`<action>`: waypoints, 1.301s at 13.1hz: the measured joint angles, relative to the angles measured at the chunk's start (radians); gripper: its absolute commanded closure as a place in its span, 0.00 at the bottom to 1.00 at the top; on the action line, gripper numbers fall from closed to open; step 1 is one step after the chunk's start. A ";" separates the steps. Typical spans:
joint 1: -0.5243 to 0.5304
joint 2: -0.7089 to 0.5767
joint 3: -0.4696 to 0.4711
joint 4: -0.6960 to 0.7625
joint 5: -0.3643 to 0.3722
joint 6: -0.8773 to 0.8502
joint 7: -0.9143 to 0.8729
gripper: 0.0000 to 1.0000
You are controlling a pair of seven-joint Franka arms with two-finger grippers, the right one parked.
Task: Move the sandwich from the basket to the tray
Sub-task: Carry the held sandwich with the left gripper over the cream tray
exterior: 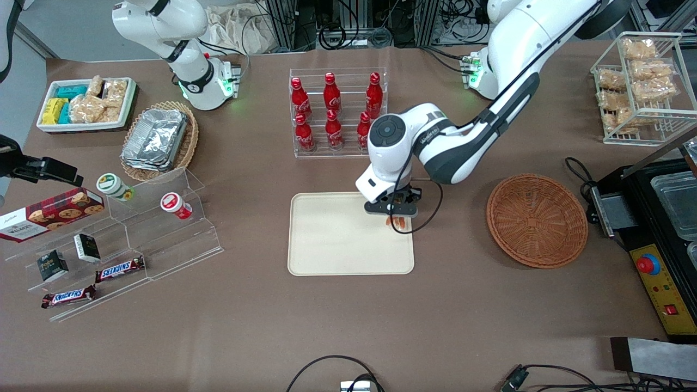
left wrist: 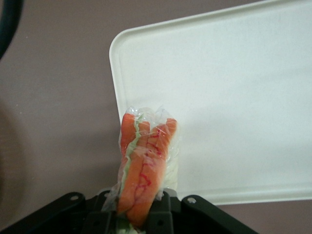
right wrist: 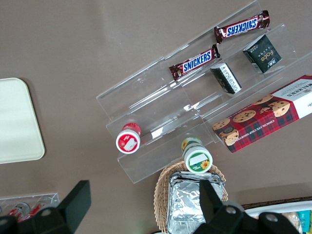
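Sandwich [left wrist: 145,163] clenched in gripper [exterior: 397,216] jaws over tray [exterior: 332,245] corner; filling clear only in wrist view.

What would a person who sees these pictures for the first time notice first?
The eye goes first to the gripper over the corner of the cream tray nearest the working arm, shut on a wrapped sandwich with orange filling. Next comes the round brown basket, lying toward the working arm's end of the table with nothing in it. The red bottles in their clear rack, farther from the front camera than the tray, also stand out.
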 measured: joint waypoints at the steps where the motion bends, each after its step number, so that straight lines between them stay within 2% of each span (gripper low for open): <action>1: 0.000 0.025 0.001 0.022 0.016 0.000 0.000 0.89; 7: -0.009 0.133 0.001 0.080 0.081 0.000 0.012 0.89; 17: -0.061 0.202 0.035 0.150 0.087 -0.004 0.046 0.88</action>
